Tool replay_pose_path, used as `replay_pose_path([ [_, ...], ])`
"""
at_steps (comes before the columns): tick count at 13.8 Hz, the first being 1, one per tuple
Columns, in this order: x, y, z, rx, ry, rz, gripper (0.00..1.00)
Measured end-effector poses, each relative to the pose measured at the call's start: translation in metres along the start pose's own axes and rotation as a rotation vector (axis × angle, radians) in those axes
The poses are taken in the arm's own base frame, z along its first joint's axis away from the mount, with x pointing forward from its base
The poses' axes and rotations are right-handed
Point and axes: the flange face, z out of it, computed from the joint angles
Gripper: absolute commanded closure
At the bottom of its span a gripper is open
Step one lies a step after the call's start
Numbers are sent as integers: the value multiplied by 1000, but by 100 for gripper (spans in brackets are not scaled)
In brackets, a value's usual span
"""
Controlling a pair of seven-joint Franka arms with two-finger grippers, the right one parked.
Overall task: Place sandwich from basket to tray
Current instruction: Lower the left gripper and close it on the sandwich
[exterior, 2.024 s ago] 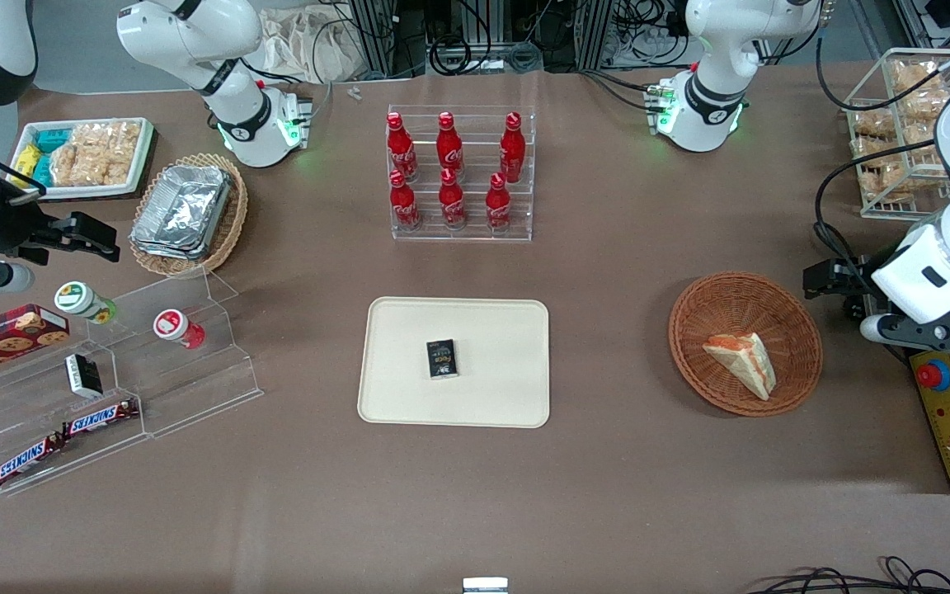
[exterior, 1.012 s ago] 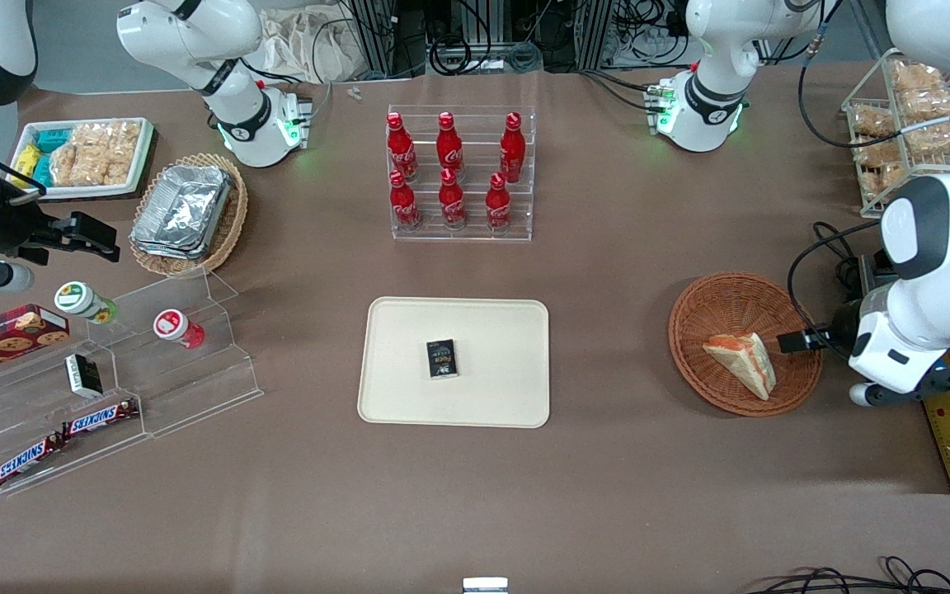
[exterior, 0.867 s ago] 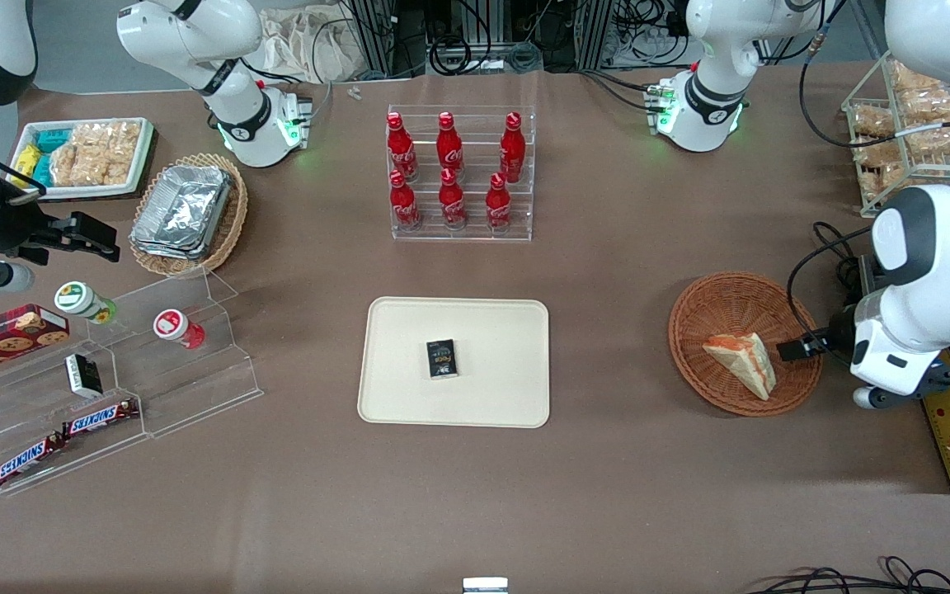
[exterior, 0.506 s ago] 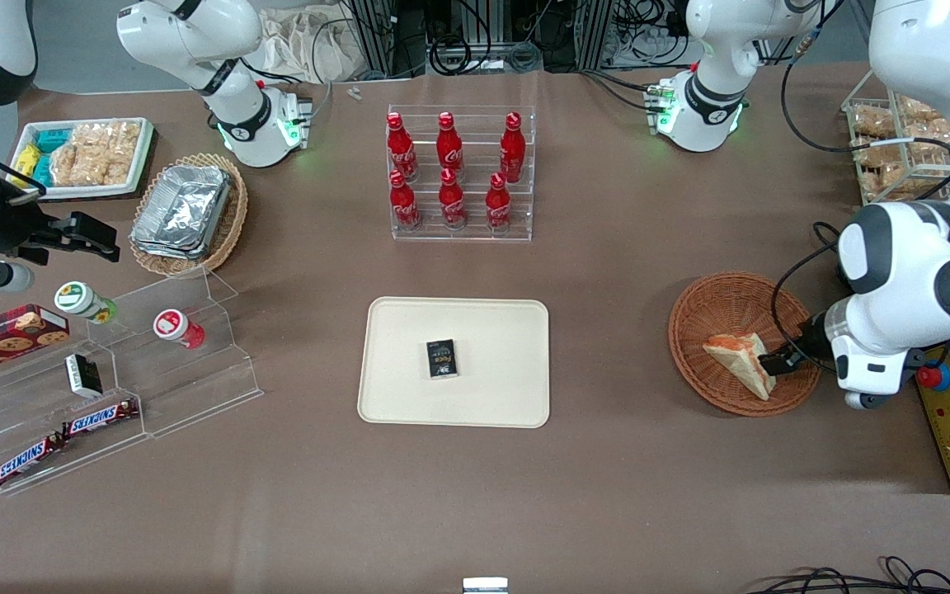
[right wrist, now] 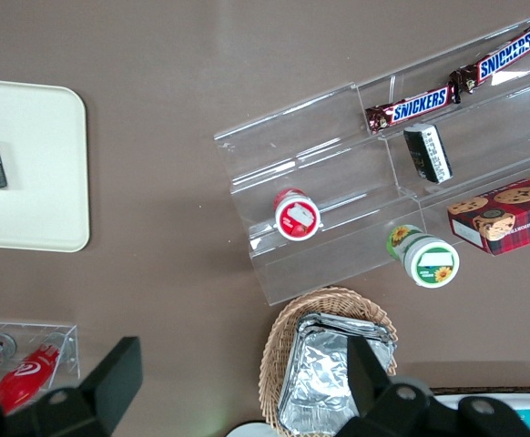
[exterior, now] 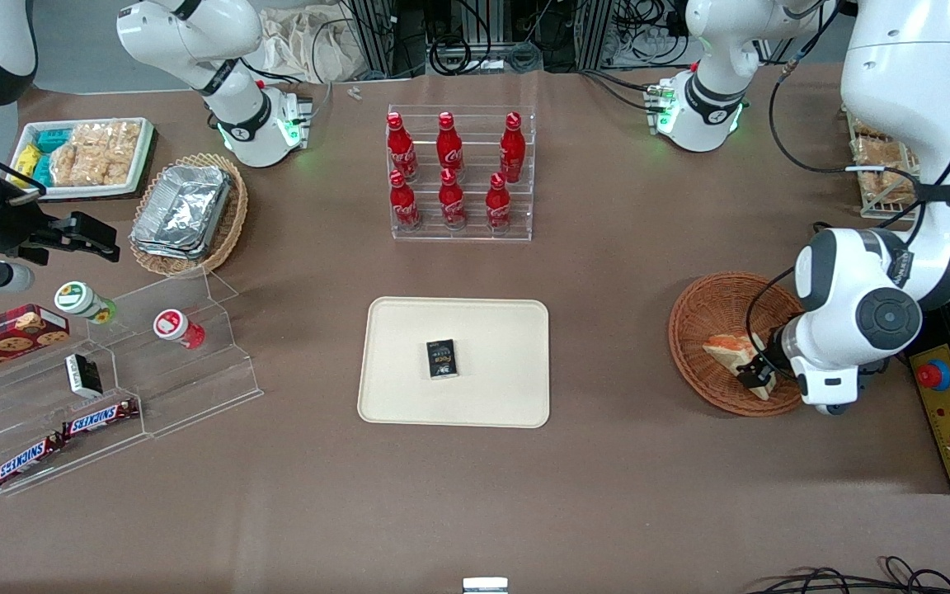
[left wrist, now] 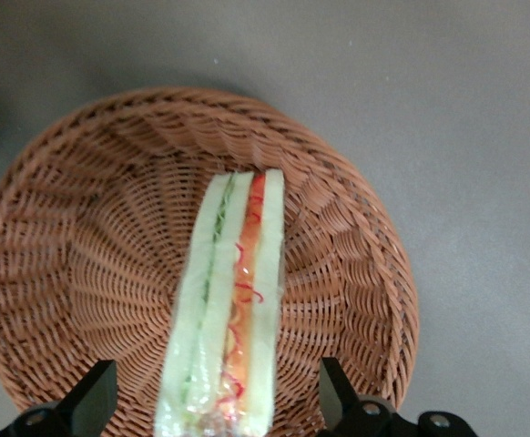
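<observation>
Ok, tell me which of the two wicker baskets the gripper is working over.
The round reddish-brown basket holding the sandwich; the open gripper straddles that sandwich. The paler oval basket holds foil containers, toward the parked arm's end.

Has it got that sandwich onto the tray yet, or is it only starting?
Only starting. The triangular white-bread sandwich lies in the round reddish-brown wicker basket. The gripper is down over it, open fingers on either side, not closed. Gripping, lifting and carrying to the cream rectangular tray remain.

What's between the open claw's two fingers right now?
The sandwich, lying in the basket. The wrist view shows the claw open, one finger on each side, neither clearly touching.
</observation>
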Motion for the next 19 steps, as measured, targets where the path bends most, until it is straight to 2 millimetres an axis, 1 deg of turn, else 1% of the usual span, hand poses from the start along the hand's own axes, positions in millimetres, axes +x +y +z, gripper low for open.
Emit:
replay_pose_path([
  [2, -5, 5, 6, 7, -4, 1, 0],
  [8, -4, 4, 13, 18, -9, -1, 0],
  [11, -3, 5, 33, 54, 7, 24, 1],
  [12, -3, 6, 42, 63, 10, 31, 12],
  [13, -3, 7, 50, 67, 11, 36, 31],
  [14, -3, 8, 55, 66, 11, 37, 57],
  [15, -2, 9, 57, 65, 12, 38, 80],
  [16, -2, 9, 56, 62, 15, 38, 100],
  [19, 1, 12, 44, 53, 27, 37, 100],
])
